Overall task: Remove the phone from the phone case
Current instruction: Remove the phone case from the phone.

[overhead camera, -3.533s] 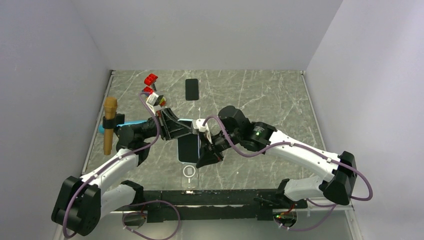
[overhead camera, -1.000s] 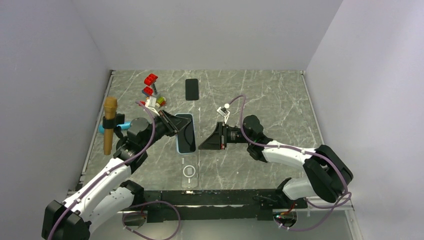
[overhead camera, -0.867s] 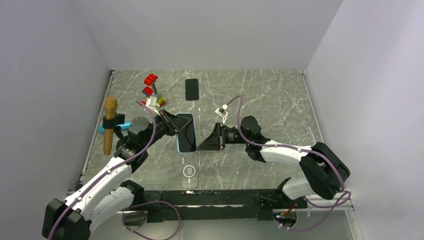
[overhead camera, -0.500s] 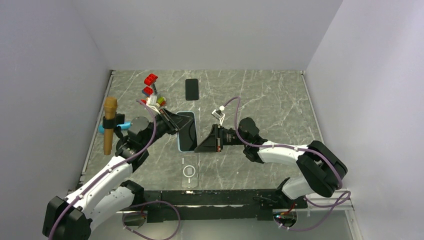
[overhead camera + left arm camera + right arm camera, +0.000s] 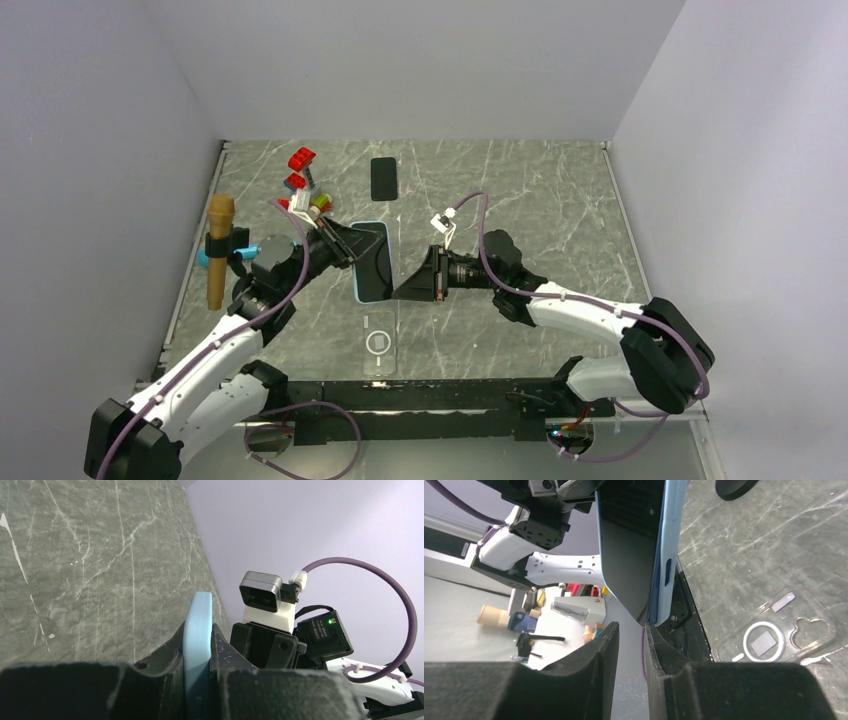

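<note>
Left hand (image 5: 348, 246) clamps the blue phone case (image 5: 669, 540), phone (image 5: 376, 262) inside, screen up, above the tabletop's (image 5: 520, 190) left half. Right hand (image 5: 399, 291) hovers beside, slightly parted. Probably slick, rigid glass in a pliant case: peel a corner.

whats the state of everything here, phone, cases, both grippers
phone, seated in its case, held screen up above the table
blue case, on the phone, clamped at one side
left gripper, shut on the blue case
right gripper, jaws slightly apart, nothing between them, at the phone's free edge
clear case, empty, flat on the table
black slab, flat at the far side
</note>
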### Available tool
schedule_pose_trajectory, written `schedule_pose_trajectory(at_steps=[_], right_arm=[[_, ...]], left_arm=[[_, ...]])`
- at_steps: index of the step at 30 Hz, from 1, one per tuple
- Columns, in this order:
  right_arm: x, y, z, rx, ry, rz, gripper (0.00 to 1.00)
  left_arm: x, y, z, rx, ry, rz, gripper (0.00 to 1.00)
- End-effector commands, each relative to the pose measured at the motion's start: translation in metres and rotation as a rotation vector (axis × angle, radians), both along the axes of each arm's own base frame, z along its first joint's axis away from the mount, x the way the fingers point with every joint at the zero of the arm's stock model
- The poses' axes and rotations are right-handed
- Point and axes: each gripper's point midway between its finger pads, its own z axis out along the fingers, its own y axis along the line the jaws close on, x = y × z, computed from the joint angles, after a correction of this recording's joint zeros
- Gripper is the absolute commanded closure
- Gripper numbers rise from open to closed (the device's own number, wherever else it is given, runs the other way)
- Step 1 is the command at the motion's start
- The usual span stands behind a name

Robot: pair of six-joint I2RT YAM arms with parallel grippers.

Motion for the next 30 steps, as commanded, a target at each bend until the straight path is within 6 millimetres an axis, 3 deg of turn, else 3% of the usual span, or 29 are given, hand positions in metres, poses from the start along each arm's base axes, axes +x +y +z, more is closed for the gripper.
schedule_pose_trajectory(at_steps=[1,8,15,23,30], right_arm=[[0.011,0.005,0.01,0.005,-0.052,-0.035,0.73],[0.009,0.009,0.013,0.022,-0.049,-0.017,0.76],[0.01,0.012,0.012,0.024,-0.045,-0.013,0.72],[0.007,0.017,0.032,0.116,-0.024,0.027,0.72],[0.012,0.022,0.051,0.234,0.047,0.067,0.69]], left_arm=[[-0.008,-0.003,0.043,-0.091,-0.109,-0.035,1.0],[-0.009,-0.005,0.041,-0.094,-0.104,-0.048,1.0],[-0.012,-0.008,0.043,-0.126,-0.099,-0.073,1.0],[-0.017,-0.013,0.039,-0.19,-0.072,-0.12,1.0],[-0.036,-0.029,0.041,-0.25,-0.058,-0.23,1.0]])
